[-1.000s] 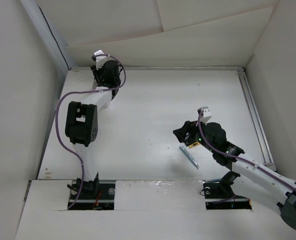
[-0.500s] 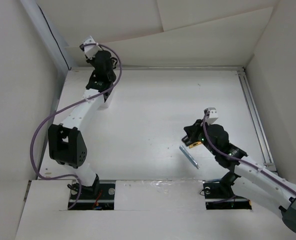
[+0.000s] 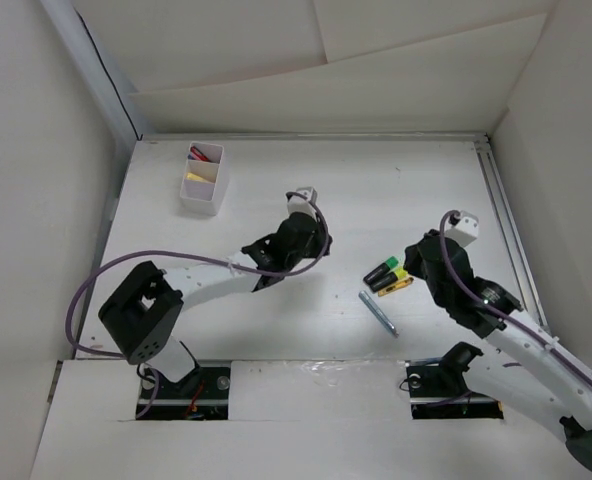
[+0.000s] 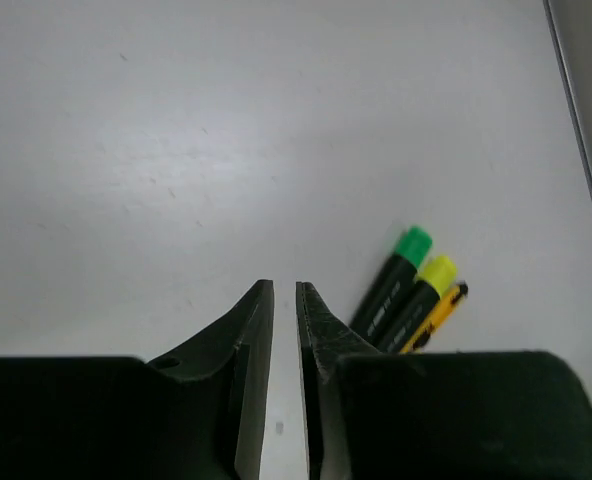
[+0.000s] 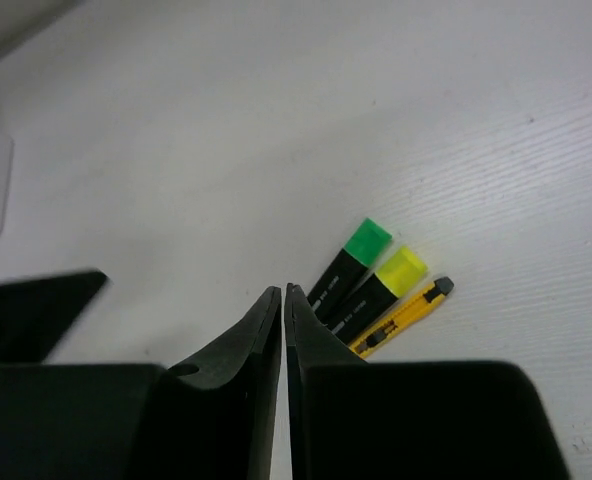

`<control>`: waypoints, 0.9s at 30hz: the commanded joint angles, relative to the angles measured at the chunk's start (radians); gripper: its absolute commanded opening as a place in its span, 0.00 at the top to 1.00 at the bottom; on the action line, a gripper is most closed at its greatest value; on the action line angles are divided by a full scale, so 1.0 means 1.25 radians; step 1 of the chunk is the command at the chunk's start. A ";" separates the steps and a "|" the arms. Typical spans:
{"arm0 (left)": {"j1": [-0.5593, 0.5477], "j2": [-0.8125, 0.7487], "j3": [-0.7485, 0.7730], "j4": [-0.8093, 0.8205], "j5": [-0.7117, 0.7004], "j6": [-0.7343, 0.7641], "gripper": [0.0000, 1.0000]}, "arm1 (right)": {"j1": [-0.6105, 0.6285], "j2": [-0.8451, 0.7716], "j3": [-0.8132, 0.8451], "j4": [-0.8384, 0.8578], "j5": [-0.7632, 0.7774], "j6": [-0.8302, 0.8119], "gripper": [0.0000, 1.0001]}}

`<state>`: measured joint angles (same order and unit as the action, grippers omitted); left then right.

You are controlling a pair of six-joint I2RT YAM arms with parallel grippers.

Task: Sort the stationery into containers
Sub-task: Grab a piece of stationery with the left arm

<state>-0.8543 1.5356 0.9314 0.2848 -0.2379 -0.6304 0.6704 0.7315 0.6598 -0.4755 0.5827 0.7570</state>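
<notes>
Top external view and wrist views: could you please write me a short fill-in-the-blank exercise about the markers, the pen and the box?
1. The marker with the green cap lies beside a marker with a ___ cap.
2. The white box stands near the far ___ corner of the table.
3. The thin pen lies closer to the base of the ___ arm.

Missing words: yellow; left; right.
</notes>
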 commanded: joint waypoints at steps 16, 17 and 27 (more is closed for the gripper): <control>-0.437 0.269 0.271 -0.047 0.327 0.332 0.70 | -0.004 0.038 0.574 -0.196 -0.002 -0.132 0.35; -0.437 0.293 0.289 -0.047 0.328 0.333 0.68 | -0.004 0.048 0.583 -0.204 -0.002 -0.132 0.35; -0.453 0.401 0.345 -0.094 0.338 0.375 0.67 | -0.004 0.047 0.553 -0.195 -0.022 -0.163 0.35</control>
<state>-1.4143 2.0365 1.3079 0.1654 0.1513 -0.1944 0.6689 0.7948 1.3563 -0.7158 0.5739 0.5854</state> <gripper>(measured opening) 0.327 0.654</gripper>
